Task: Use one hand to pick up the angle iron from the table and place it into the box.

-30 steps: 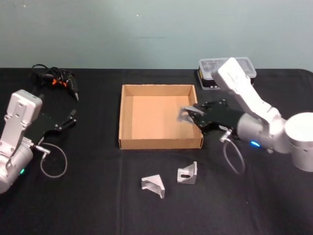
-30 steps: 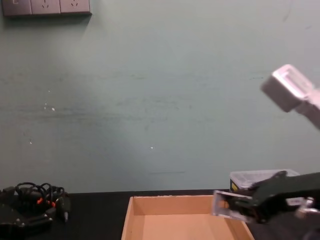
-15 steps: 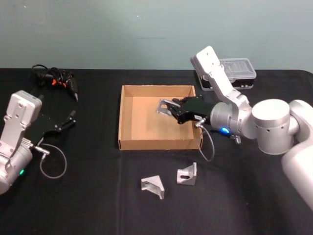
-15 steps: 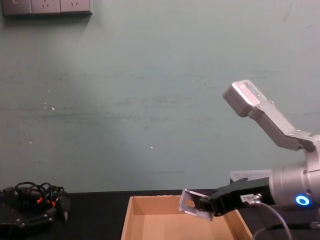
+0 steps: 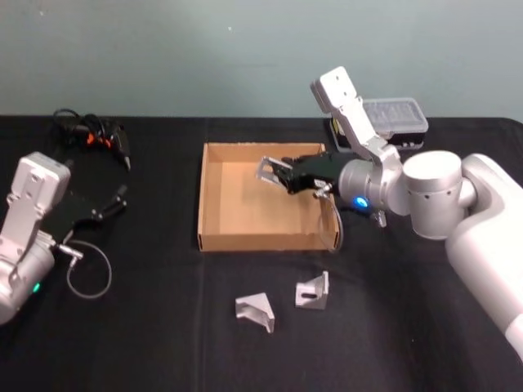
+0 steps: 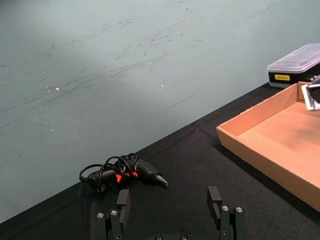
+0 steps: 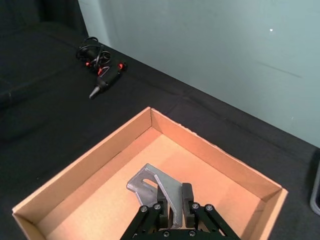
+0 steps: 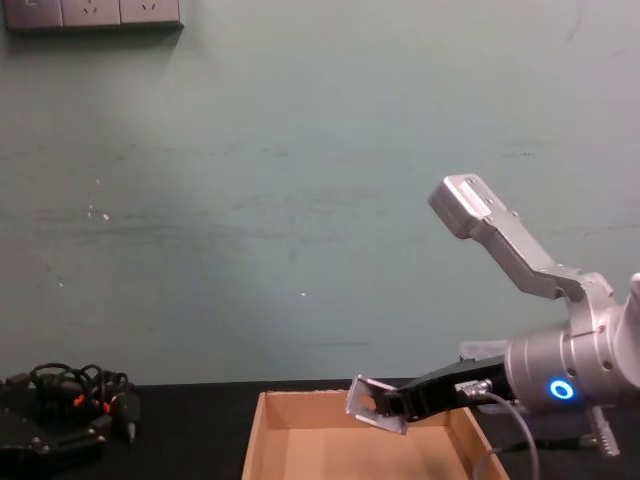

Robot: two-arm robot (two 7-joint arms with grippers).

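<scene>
I am holding the right gripper (image 5: 282, 174) over the box (image 5: 265, 241), about midway between its left and right walls, pinching the angle iron (image 5: 268, 170) above the box floor. The left gripper (image 5: 114, 200) is resting well left of the box, fingers spread.

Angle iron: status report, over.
Right pincer shut on angle iron, above box interior. Left pincer open, parked at left of table. Two more brackets on table, near side of box.
</scene>
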